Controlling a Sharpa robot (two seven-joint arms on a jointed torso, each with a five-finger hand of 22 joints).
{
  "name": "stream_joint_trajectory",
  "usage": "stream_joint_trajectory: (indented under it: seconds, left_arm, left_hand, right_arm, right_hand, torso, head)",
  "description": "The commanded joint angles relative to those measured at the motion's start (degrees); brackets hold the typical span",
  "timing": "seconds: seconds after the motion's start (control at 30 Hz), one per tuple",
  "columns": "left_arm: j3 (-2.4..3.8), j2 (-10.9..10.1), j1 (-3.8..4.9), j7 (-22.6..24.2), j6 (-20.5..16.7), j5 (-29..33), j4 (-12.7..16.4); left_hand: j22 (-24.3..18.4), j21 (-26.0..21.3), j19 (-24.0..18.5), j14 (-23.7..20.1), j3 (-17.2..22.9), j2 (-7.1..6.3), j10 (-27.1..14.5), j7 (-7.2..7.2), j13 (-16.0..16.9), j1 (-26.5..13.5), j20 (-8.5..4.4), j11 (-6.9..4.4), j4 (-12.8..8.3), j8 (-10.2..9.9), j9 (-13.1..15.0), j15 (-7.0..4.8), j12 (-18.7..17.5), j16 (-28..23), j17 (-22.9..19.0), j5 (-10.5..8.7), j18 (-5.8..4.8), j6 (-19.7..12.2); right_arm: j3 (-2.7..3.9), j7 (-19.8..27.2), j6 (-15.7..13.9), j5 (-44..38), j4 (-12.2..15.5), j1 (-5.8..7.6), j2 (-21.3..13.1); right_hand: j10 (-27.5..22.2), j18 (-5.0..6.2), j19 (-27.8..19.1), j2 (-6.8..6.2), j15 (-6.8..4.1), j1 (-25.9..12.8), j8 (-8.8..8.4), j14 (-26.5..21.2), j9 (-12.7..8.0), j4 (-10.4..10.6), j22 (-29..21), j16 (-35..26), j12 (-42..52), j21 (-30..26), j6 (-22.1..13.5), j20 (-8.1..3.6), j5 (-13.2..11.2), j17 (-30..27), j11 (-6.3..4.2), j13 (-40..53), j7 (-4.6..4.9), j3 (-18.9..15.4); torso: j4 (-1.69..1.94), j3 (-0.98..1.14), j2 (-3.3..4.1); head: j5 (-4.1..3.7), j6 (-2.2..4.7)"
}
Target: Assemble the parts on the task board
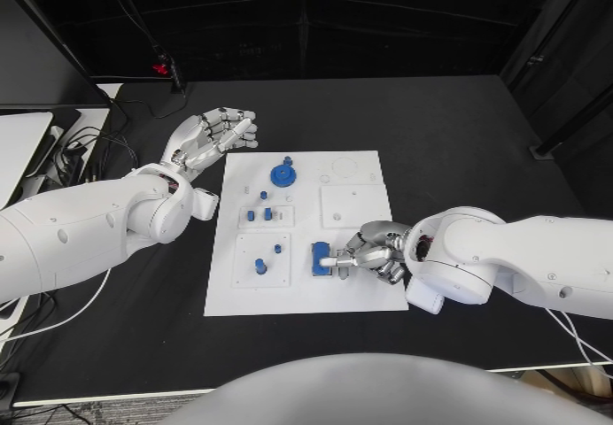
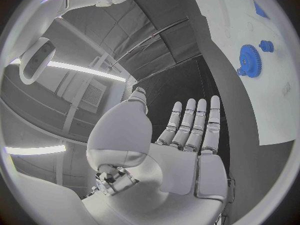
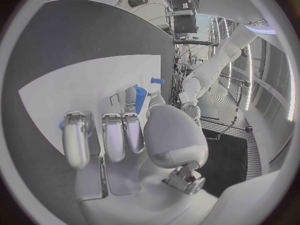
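Observation:
The white task board (image 1: 306, 292) lies in the middle of the black table. On its far part sits a blue gear (image 1: 283, 173), with several small blue pegs (image 1: 259, 214) standing in the plates nearer me. My right hand (image 1: 367, 257) rests on the board's near right part and pinches a blue block (image 1: 320, 258) between thumb and a finger; the right wrist view shows the blue block (image 3: 140, 97) at the fingertips (image 3: 130, 94). My left hand (image 1: 217, 133) is held off the board's far left corner, fingers straight and apart, holding nothing. The left wrist view shows the gear (image 2: 250, 60).
Cables (image 1: 77, 146) and a pale box edge (image 1: 19, 146) lie at the table's left side. Black table (image 1: 473, 150) stretches right of the board and beyond it. Two white inset plates (image 1: 347, 205) sit on the board's right half.

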Motion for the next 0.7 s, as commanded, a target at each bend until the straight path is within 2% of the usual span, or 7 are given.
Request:
stream_joint_trajectory:
  seconds: [0.03,0.2,0.47,0.57,0.7]
  left_arm:
    - [0.04,0.07,0.07,2.44,0.68,0.12,0.01]
    - [0.04,0.04,0.07,2.46,0.64,0.12,0.04]
    - [0.04,-0.02,0.06,2.44,0.63,0.12,0.13]
    - [0.04,-0.02,0.06,2.43,0.65,0.12,0.14]
    - [0.04,0.00,0.04,2.44,0.66,0.12,0.13]
  left_hand:
    - [-0.08,0.09,-0.06,-0.41,-0.38,0.51,-0.38,7.55,-0.08,0.05,0.10,-0.06,-0.08,0.20,-0.05,-0.02,0.35,0.24,-0.04,0.23,-0.08,-0.44]
    - [-0.08,0.09,-0.06,-0.41,-0.38,0.51,-0.38,7.55,-0.08,0.05,0.10,-0.06,-0.08,0.20,-0.05,-0.02,0.35,0.24,-0.04,0.23,-0.08,-0.44]
    - [-0.08,0.09,-0.06,-0.41,-0.38,0.51,-0.38,7.55,-0.08,0.05,0.10,-0.06,-0.08,0.20,-0.05,-0.02,0.35,0.24,-0.04,0.23,-0.08,-0.44]
    - [-0.08,0.09,-0.06,-0.41,-0.38,0.51,-0.38,7.55,-0.08,0.05,0.10,-0.06,-0.08,0.20,-0.05,-0.02,0.35,0.24,-0.04,0.23,-0.08,-0.44]
    - [-0.08,0.09,-0.06,-0.41,-0.38,0.51,-0.38,7.55,-0.08,0.05,0.10,-0.06,-0.08,0.20,-0.05,-0.02,0.35,0.24,-0.04,0.23,-0.08,-0.44]
  right_arm:
    - [0.02,-2.31,2.58,-0.38,-0.16,0.10,0.38]
    - [0.02,-2.96,3.14,-0.53,-0.67,0.10,1.11]
    - [0.02,-2.79,2.75,-0.58,-0.99,0.10,1.64]
    - [0.02,-2.79,2.75,-0.58,-1.12,0.10,1.78]
    - [0.02,-2.91,2.66,-0.58,-1.41,0.10,2.09]
  right_hand:
    - [5.96,-0.42,6.05,1.23,-0.45,-0.06,0.35,5.97,0.47,0.04,15.09,0.14,0.14,0.19,0.20,-0.53,-0.96,15.09,-0.42,15.08,-0.43,-0.39]
    - [5.96,-0.42,6.05,2.70,-0.56,-0.34,0.20,5.97,0.99,0.07,15.09,0.14,0.14,0.19,0.18,-0.66,-2.04,15.09,-0.54,15.08,-0.54,-0.61]
    - [5.96,-0.42,6.05,2.84,-0.58,-0.14,0.02,5.97,1.11,-0.03,15.09,0.14,0.14,0.19,-0.02,-0.69,-1.81,15.09,-0.55,15.08,-0.52,-0.72]
    - [5.96,-0.42,6.05,2.88,-0.59,-0.11,-0.01,5.97,1.13,-0.04,15.09,0.14,0.14,0.19,-0.06,-0.70,-1.74,15.09,-0.54,15.08,-0.52,-0.74]
    - [5.96,-0.42,6.05,3.63,-0.60,0.22,-0.20,5.97,1.37,-0.02,15.09,0.14,0.14,0.19,-0.11,-0.73,-1.15,15.09,-0.56,15.08,-0.54,-0.71]
  torso:
    - [0.02,0.02,0.01]
    - [0.03,0.04,0.05]
    - [0.01,0.11,0.11]
    - [-0.06,0.05,0.06]
    - [-0.03,0.04,0.06]
  head:
    - [0.03,0.00]
    - [0.01,0.00]
    - [0.21,0.00]
    - [0.26,0.00]
    - [0.09,0.00]
